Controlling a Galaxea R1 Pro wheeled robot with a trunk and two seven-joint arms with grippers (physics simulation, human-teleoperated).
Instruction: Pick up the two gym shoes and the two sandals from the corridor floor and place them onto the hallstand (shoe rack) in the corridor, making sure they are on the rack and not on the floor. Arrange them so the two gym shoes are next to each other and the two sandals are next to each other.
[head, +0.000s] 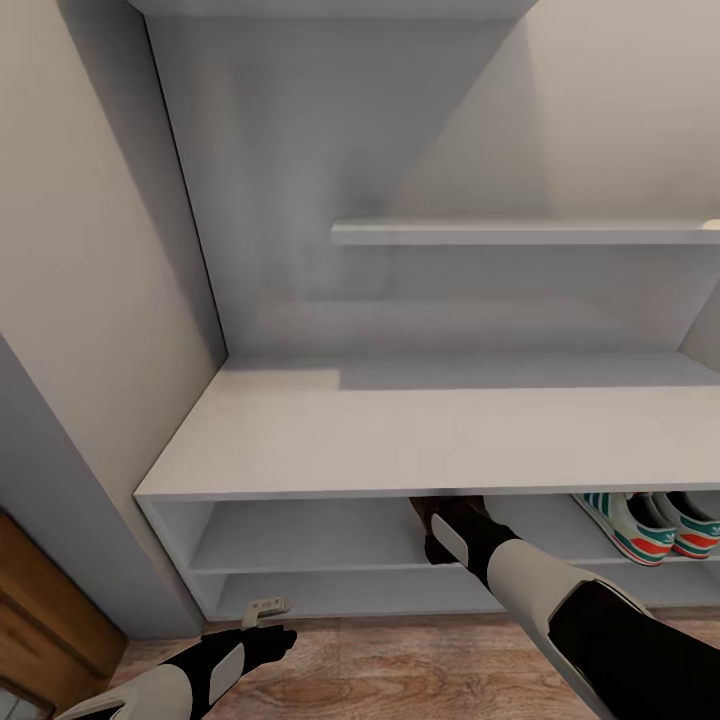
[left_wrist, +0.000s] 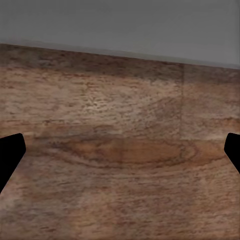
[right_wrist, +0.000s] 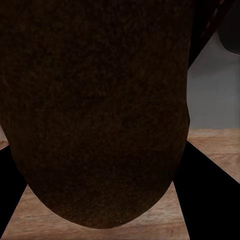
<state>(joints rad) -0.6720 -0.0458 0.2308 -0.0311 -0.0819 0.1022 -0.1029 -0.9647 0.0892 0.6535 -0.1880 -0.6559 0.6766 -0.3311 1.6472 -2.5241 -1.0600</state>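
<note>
Deep under the bench top, my right gripper (head: 432, 520) is clenched on a sandal (right_wrist: 95, 110), its dark sole blocking most of the right wrist view with the fingers splayed either side of it. I have the arm reaching into the upper shelf compartment of the hallstand (head: 430, 440) at about 12 o'clock from the robot, so the sandal goes in on the rack and not on the floor (head: 400, 670). Only a brown sliver of it shows at the compartment's mouth from the head camera, and I cannot tell whether it already rests on the shelf board.

At 2 o'clock, in the same compartment, the two gym shoes (head: 650, 520) sit side by side, touching, heels toward me; that pair looks settled. I am keeping the sandal well apart from them, I judge, to leave room for its partner beside it.

My left gripper (head: 262, 612) hangs low at 10 o'clock, just in front of the rack's base, released and empty, fingers (left_wrist: 10, 155) spread wide over bare wood planks. The second sandal's whereabouts I cannot tell.
</note>
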